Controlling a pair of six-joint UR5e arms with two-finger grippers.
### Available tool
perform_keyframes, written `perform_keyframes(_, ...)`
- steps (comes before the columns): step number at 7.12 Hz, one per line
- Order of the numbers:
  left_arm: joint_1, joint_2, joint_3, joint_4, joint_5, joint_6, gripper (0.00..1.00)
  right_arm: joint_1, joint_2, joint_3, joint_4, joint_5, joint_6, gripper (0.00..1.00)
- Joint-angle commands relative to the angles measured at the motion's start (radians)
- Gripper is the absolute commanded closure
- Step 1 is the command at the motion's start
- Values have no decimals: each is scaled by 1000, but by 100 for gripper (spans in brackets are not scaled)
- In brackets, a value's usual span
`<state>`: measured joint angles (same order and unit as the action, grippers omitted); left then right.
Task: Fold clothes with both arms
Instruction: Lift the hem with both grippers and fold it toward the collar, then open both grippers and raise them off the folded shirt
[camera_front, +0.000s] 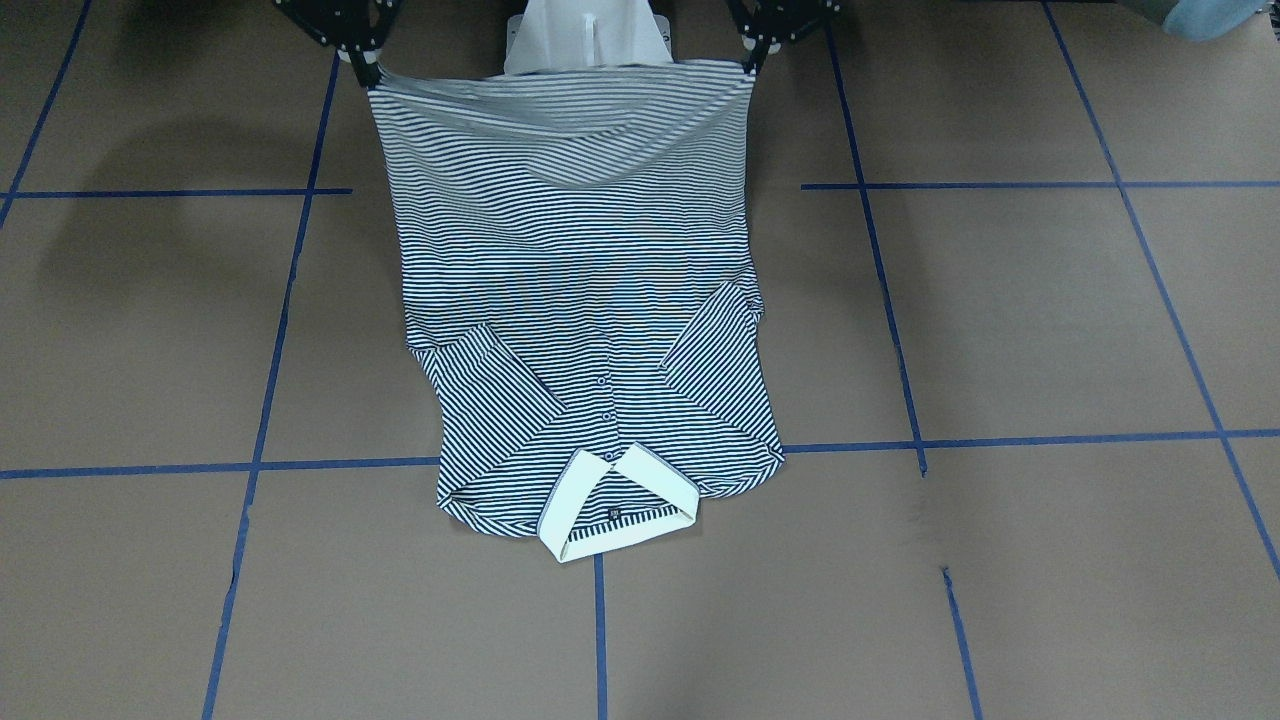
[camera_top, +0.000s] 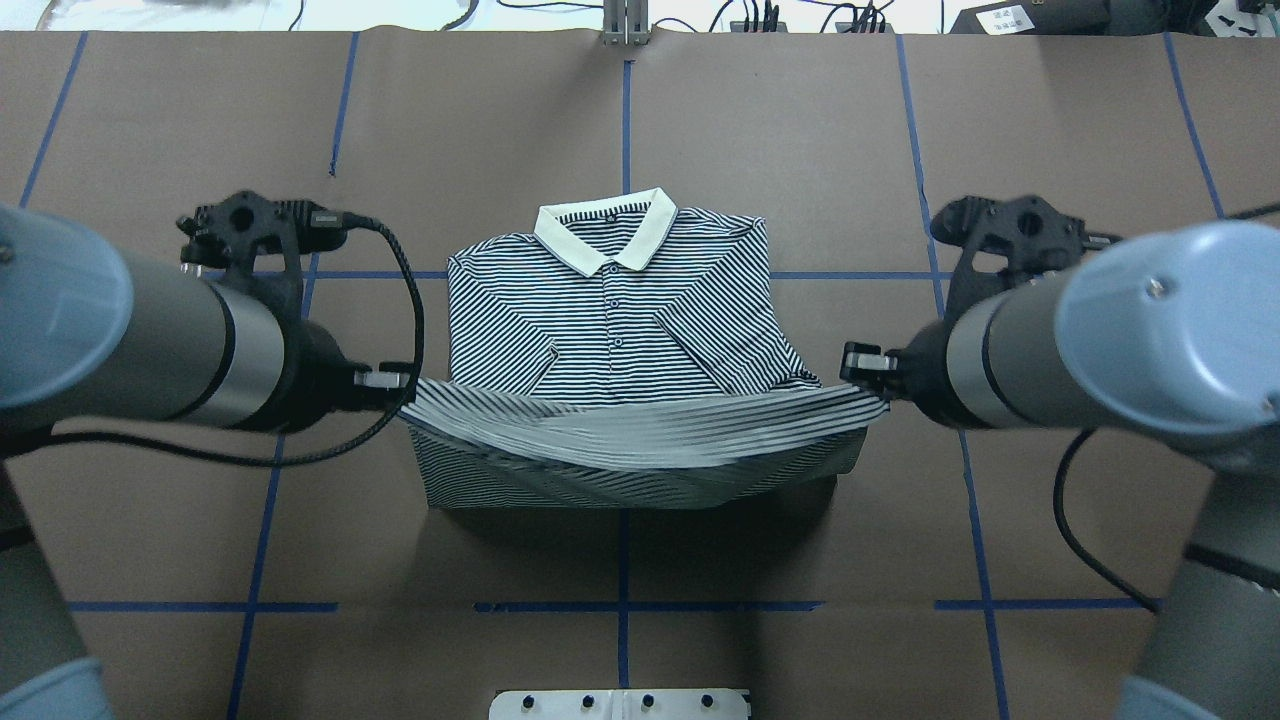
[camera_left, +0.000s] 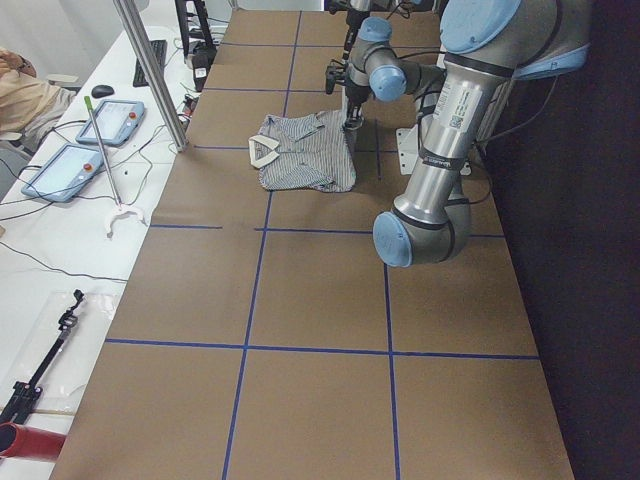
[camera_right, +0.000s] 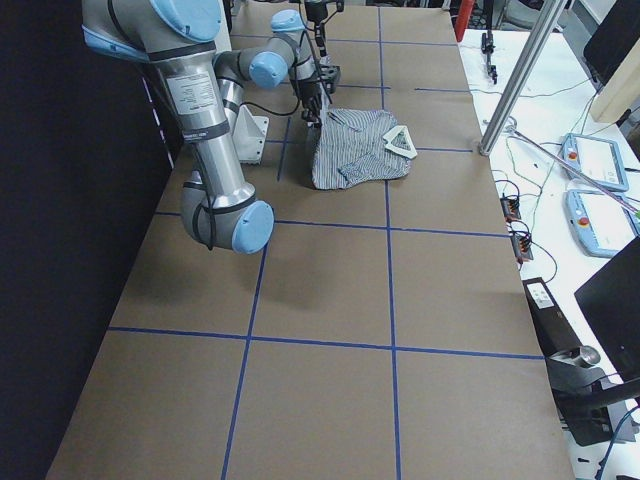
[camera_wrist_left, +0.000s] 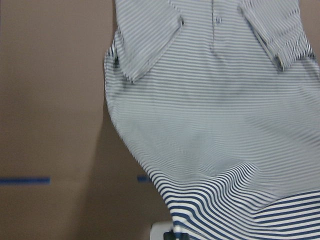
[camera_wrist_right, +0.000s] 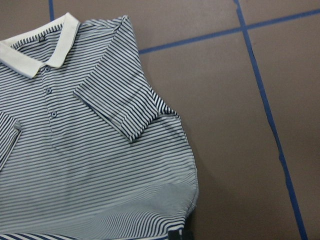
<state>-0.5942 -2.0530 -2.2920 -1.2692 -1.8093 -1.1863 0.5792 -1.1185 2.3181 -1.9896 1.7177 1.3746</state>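
The striped polo shirt (camera_top: 610, 320) lies front up on the brown table, its cream collar (camera_top: 605, 225) on the far side and both sleeves folded inward. The hem end is lifted off the table and stretched between the arms. My left gripper (camera_top: 405, 385) is shut on the hem's left corner. At the other corner my right gripper (camera_top: 872, 375) is shut on the hem. In the front-facing view the left gripper (camera_front: 752, 55) and right gripper (camera_front: 368, 70) hold the raised hem (camera_front: 560, 110) at the top. Both wrist views look down the shirt (camera_wrist_left: 215, 125) (camera_wrist_right: 90, 150).
Blue tape lines (camera_top: 622, 606) divide the tabletop into squares. The white pedestal base (camera_top: 620, 703) stands at the near edge behind the hem. A side bench with tablets (camera_left: 100, 140) and a metal pole (camera_left: 155, 70) runs along the far edge.
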Motion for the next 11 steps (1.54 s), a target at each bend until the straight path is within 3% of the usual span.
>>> perform_keyframes(1, -143, -55, 202, -86, -5, 117, 100, 120, 86, -286, 158, 33, -94, 100)
perform_keyframes(3, -167, -90, 471, -330, 2, 132, 100, 148, 144, -507, 346, 31, -94, 100)
perform_keyframes(6, -171, -141, 727, -508, 43, 134, 100, 163, 253, -841, 559, -7, -88, 100)
perform_keyframes(8, -167, -141, 839, -603, 56, 135, 100, 163, 253, -937, 633, -17, -94, 100)
perform_keyframes(11, -147, -133, 850, -624, 54, 134, 100, 163, 244, -948, 635, -18, -118, 100)
